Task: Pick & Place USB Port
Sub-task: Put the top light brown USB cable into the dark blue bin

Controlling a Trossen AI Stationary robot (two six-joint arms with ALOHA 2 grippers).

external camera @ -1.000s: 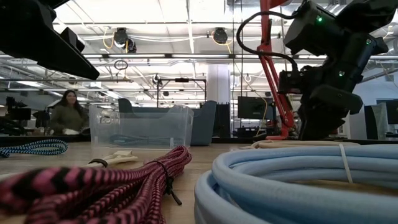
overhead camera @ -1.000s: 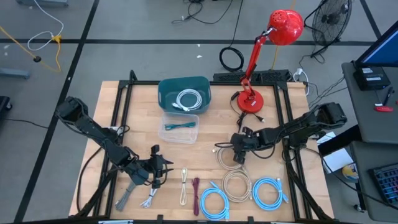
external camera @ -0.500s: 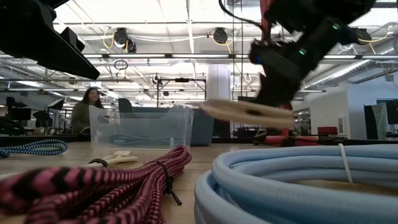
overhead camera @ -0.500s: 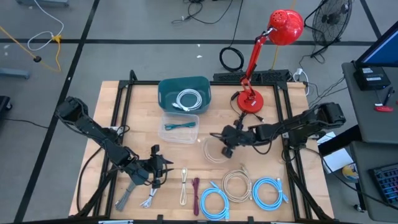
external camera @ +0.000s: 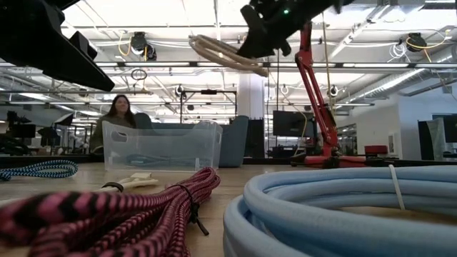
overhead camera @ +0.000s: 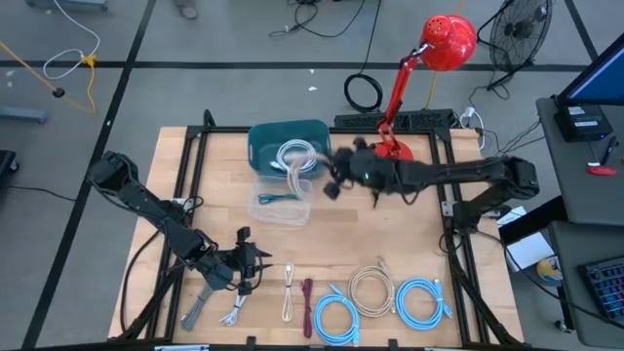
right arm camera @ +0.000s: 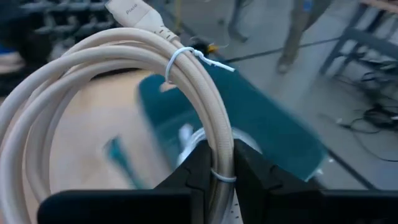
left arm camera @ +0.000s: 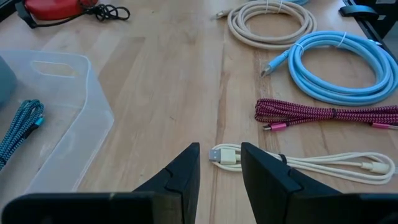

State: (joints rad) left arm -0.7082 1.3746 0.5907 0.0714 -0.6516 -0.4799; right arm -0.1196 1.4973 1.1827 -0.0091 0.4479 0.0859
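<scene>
Transport is under way: in the high view we find the right gripper (overhead camera: 336, 177) carrying the beige cable coil (overhead camera: 304, 159) above the teal bin (overhead camera: 289, 146), whereas half a second ago it hung lower over the bare table (overhead camera: 409, 244) near the clear box (overhead camera: 282, 199), and a second ago it was down behind the coils in the front row. We judge that the pick is complete and only the release into a bin remains. We count in this view one white coil in the teal bin, one teal cable in the clear box, one red lamp (overhead camera: 419, 88), and in the front row two blue coils, one beige coil, one magenta cable and two white cables. The left gripper (overhead camera: 246, 265) waits near the front edge. In the low view the coil (external camera: 227, 53) hangs high above the clear box (external camera: 161, 146), and one person (external camera: 116, 118) shows behind. In the left wrist view the fingers (left arm camera: 186, 171) stand parted, holding nothing. In the right wrist view the fingers (right arm camera: 199, 165) are clenched on the coil (right arm camera: 124, 81).
</scene>
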